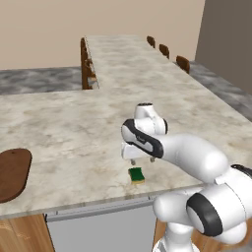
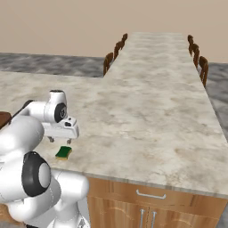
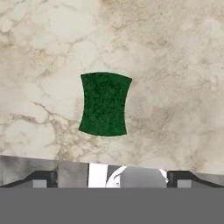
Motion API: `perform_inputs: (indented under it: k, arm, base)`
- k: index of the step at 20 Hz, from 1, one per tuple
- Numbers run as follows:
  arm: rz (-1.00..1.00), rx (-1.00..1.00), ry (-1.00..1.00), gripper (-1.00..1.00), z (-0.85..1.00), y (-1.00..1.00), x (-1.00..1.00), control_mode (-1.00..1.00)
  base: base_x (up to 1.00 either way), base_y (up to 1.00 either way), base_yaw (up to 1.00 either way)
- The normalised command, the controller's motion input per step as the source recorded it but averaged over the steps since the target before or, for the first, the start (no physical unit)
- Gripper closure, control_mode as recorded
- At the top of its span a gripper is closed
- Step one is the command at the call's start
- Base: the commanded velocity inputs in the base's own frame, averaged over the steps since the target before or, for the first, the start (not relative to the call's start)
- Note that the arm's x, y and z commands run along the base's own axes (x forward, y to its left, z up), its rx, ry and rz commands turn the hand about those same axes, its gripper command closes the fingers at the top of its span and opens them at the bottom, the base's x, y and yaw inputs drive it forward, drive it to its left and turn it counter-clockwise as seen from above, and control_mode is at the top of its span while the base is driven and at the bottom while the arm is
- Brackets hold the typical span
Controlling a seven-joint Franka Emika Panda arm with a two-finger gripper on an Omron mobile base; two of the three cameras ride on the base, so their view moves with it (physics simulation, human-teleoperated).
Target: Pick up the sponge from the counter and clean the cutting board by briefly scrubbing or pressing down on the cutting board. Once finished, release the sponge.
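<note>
End effector (image 1: 142,160): fingers spread wide, hovering above the sponge, frame centre.
Sponge (image 1: 136,174): flat on surface (image 1: 74,123).
Cutting board (image 1: 11,173): far left.

No legible text, labels, brands, numbers or signs were found on any surface.
</note>
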Motion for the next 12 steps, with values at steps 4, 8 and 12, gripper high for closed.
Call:
perform_inputs:
  k: [4, 8, 12]
  arm:
    - [0.00, 0.00, 0.07, -1.00, -0.27, 0.06, 0.00, -1.00]
    - [0.00, 0.00, 0.07, -1.00, -0.26, 0.03, 0.00, -1.00]
    - [0.00, 0.00, 0.00, -1.00, -0.35, 0.02, 0.04, -1.00]
  base:
    - [0.00, 0.00, 0.00]
    - [0.00, 0.00, 0.00]
    - [0.00, 0.00, 0.00]
